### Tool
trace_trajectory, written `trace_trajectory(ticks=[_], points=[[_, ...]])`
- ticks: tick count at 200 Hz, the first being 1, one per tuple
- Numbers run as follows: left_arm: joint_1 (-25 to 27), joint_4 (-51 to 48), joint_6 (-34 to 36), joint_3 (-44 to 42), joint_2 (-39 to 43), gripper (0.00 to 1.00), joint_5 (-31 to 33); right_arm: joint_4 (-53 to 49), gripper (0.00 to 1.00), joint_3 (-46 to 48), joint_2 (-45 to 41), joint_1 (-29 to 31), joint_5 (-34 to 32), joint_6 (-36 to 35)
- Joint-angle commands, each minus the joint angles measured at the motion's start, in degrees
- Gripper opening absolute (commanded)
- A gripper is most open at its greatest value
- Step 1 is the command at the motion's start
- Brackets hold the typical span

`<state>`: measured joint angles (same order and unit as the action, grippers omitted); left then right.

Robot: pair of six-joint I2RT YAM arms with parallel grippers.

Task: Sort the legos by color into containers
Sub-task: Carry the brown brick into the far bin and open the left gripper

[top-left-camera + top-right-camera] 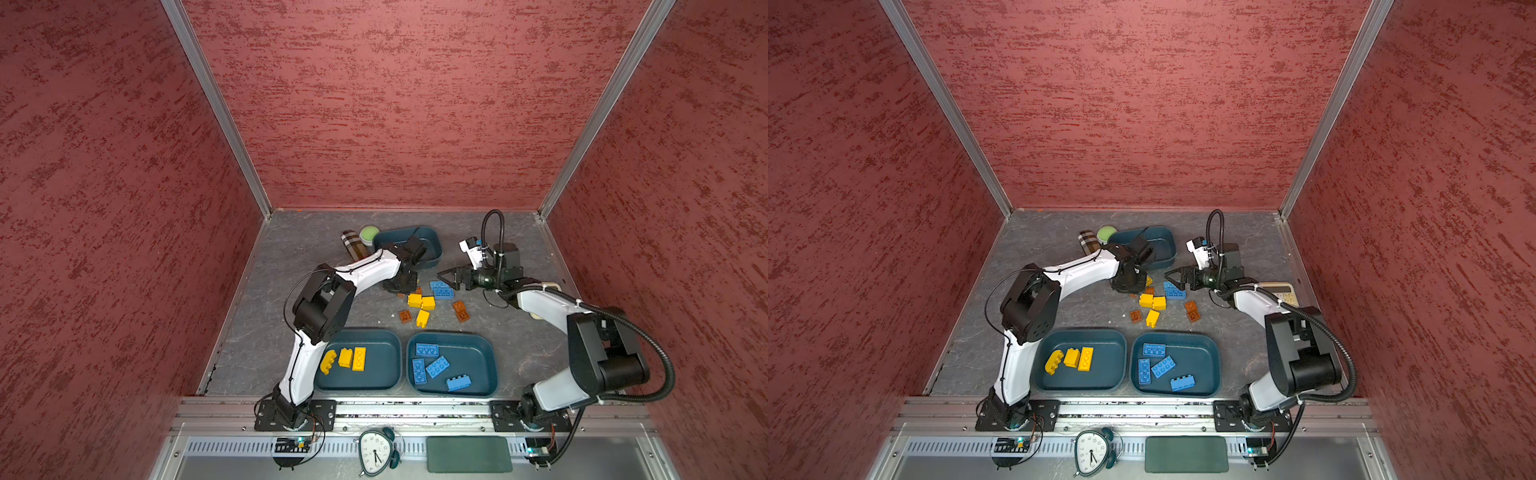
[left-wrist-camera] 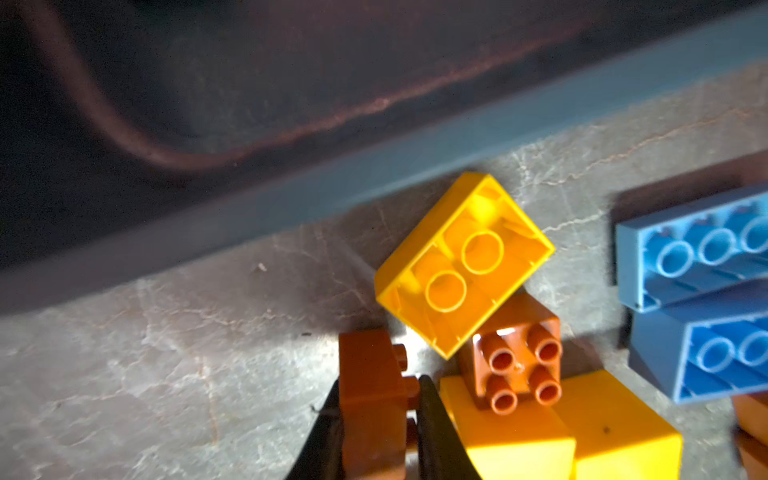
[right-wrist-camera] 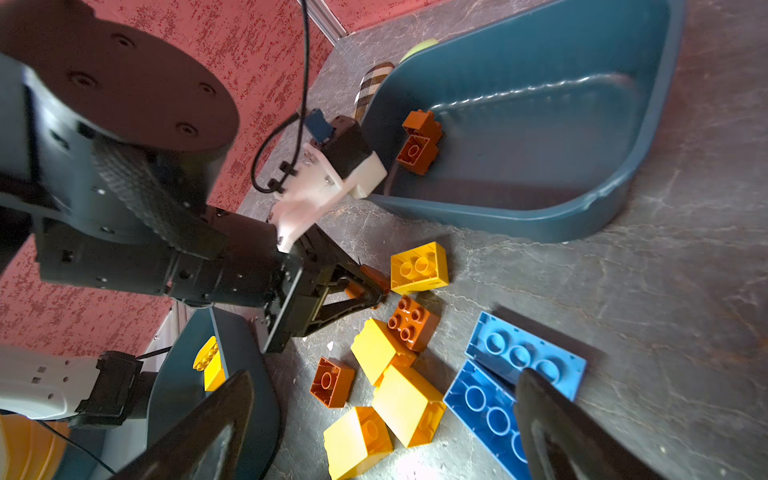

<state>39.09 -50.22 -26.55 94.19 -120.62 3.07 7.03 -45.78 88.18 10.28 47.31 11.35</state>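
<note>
Top views: numbered clock dial (image 1: 376,454); left claw (image 2: 376,399) grips brown lego (image 2: 368,374)

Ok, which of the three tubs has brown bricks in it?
The far tub, beside the green-topped puck: brown bricks lie inside it. The near left tub holds only yellow bricks, the near right tub only blue bricks.

Both top views bright and sharp, stretched toward ten and two o'clock; left wrist view dim, its dark teal plastic tub (image 2: 415,156) blurred.
</note>
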Motion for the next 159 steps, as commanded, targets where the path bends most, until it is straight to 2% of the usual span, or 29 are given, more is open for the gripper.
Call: trace_trajectory(ticks=[1, 53, 114, 159], points=[[-0.4, -2.1, 2.5, 2.0, 5.4, 0.22, -1.2, 0.7, 0.99, -0.6, -0.4, 0.0, -0.2, -0.5], [-3.2, -4.5, 7.4, 10.0, 6.1, 0.22, -1.8, 2.7, 0.99, -0.7, 0.2, -0.1, 0.7, 0.9], [-8.9, -3.0, 11.3, 19.9, -2.0, 0.22, -1.2, 1.1, 0.99, -1.2, -0.9, 0.0, 0.0, 0.3], [-11.7, 1.0, 11.1, 24.5, -8.3, 0.23, -3.0, 0.7, 0.99, -1.2, -1.2, -0.1, -0.5, 0.2]])
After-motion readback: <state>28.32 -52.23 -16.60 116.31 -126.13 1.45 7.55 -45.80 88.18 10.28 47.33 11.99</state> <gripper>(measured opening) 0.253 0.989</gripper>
